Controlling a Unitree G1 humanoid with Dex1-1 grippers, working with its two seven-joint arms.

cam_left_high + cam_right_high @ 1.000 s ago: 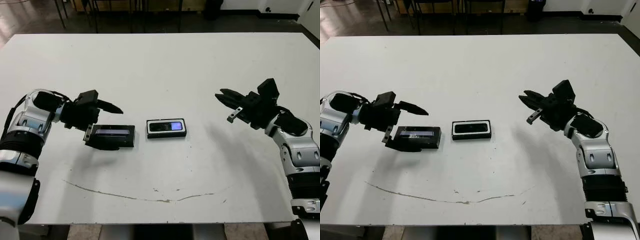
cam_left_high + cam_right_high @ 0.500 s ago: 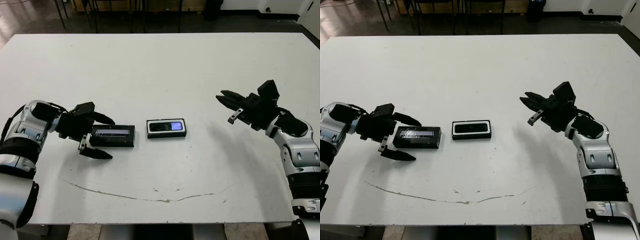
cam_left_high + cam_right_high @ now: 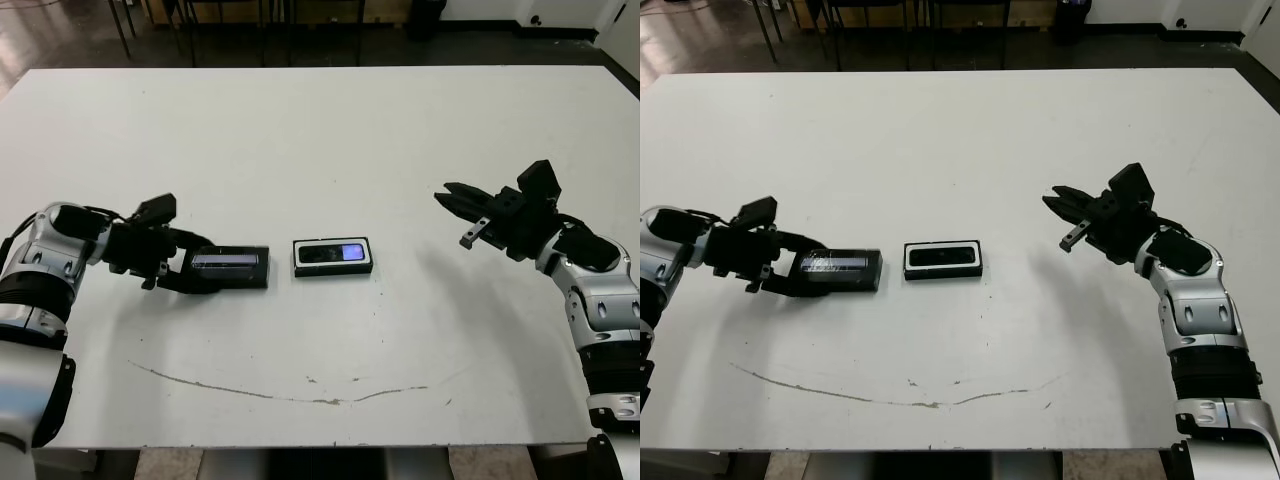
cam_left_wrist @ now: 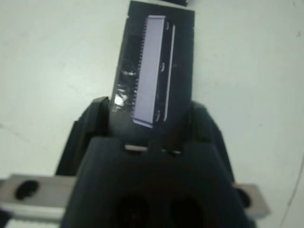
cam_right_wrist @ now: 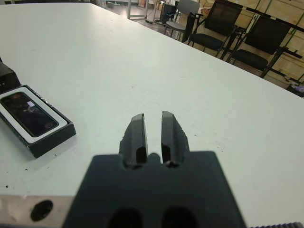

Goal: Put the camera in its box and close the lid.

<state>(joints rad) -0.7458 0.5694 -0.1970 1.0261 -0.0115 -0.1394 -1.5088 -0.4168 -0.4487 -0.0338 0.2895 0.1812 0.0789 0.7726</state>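
The camera (image 3: pixel 333 252), a slim black bar with a bluish glossy patch, lies inside the white-lined black box (image 3: pixel 333 271) at the table's middle. The right wrist view shows the box (image 5: pixel 47 137) too, with the camera (image 5: pixel 31 118) in it. Just left of the box lies the lid (image 3: pixel 232 266), flat and black with a pale strip on top. My left gripper (image 3: pixel 195 273) is low on the table and shut on the lid's left end; the left wrist view has a finger on each side of the lid (image 4: pixel 156 80). My right gripper (image 3: pixel 447 195) hovers right of the box, shut and empty.
A thin dark scuff line (image 3: pixel 280 392) curves across the white table (image 3: pixel 320 130) near its front edge. Black chairs (image 5: pixel 228 28) stand beyond the far edge. Bare table surface lies between the box and my right gripper.
My left gripper, open above the lid a second ago, has dropped to the table and shut on the lid's left end. The right arm has hardly moved.
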